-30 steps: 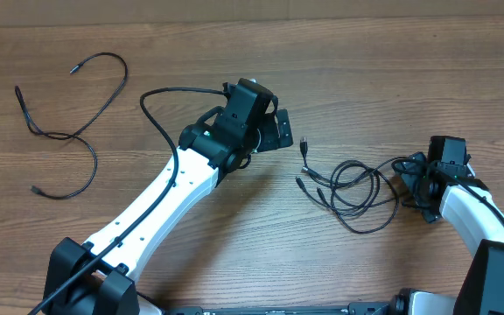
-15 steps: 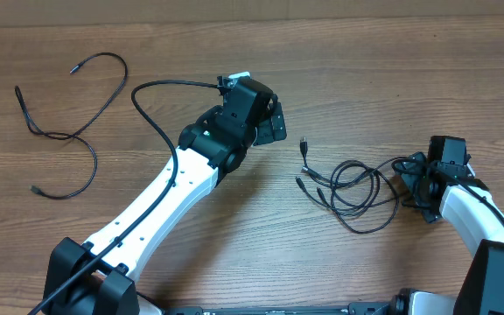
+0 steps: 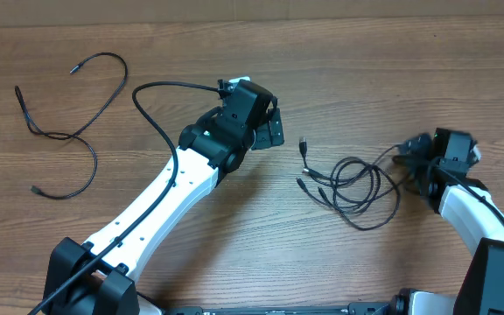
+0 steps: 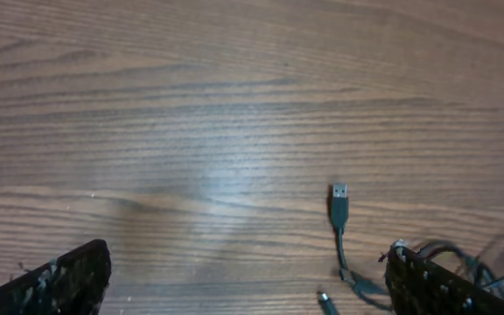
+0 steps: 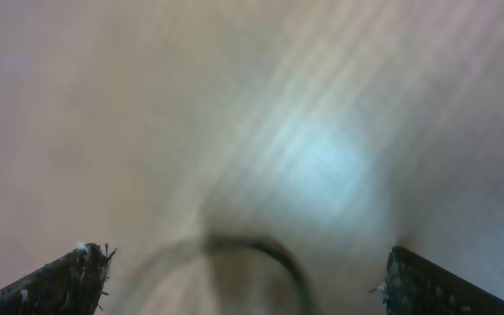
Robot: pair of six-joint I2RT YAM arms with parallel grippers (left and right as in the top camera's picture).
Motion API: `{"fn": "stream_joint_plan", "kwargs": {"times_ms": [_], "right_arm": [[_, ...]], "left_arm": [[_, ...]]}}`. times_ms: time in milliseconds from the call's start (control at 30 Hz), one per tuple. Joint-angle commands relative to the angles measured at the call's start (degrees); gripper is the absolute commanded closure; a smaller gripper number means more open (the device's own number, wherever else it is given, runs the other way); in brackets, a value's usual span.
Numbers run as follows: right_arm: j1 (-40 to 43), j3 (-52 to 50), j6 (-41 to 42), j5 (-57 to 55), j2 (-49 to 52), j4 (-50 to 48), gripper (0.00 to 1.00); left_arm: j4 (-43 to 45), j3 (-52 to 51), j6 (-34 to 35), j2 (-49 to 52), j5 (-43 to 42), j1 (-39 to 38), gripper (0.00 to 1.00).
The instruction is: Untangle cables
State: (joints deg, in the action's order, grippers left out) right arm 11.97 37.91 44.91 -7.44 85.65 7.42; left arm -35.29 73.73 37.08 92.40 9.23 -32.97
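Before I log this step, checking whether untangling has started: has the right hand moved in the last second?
Yes. The right hand has swung toward the table's far edge, ending nearer level with the still USB plug.

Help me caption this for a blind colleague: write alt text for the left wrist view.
A USB plug lies on a wooden table, its thin black cable trailing toward the lower right corner. The left end effector is open, its dark fingers showing in the two bottom corners with nothing held between them.
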Motion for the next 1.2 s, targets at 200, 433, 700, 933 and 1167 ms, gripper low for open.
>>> {"fn": "stream_joint_plan", "kwargs": {"times_ms": [200,433,700,933,1167], "right_arm": [[0.09,0.37,0.02,1.38,-0.13,-6.99,0.0],[-0.63,0.31,0.0,30.62,-0.11,-2.29,0.03],[-8.63,0.31,1.01,23.71,4.92,-10.25,0.5],[-9.38,0.55,-3.54,28.81,6.23,-18.29,0.96],[-8.37,6.32,-6.23,52.35,-6.93,-20.15,0.96]], "left_arm": [[0.98,-0.04,-1.31,-0.15,0.17,0.04,0.01],[-0.92,-0.04,-1.33,-0.15,-0.48,0.04,0.01],[2.82,-0.04,-0.85,-0.15,-0.55,0.04,0.01],[2.34,-0.04,-0.9,-0.15,-3.89,0.04,0.0],[3.04,-0.04,-2.03,-0.13,-6.05,0.04,0.0]]}}
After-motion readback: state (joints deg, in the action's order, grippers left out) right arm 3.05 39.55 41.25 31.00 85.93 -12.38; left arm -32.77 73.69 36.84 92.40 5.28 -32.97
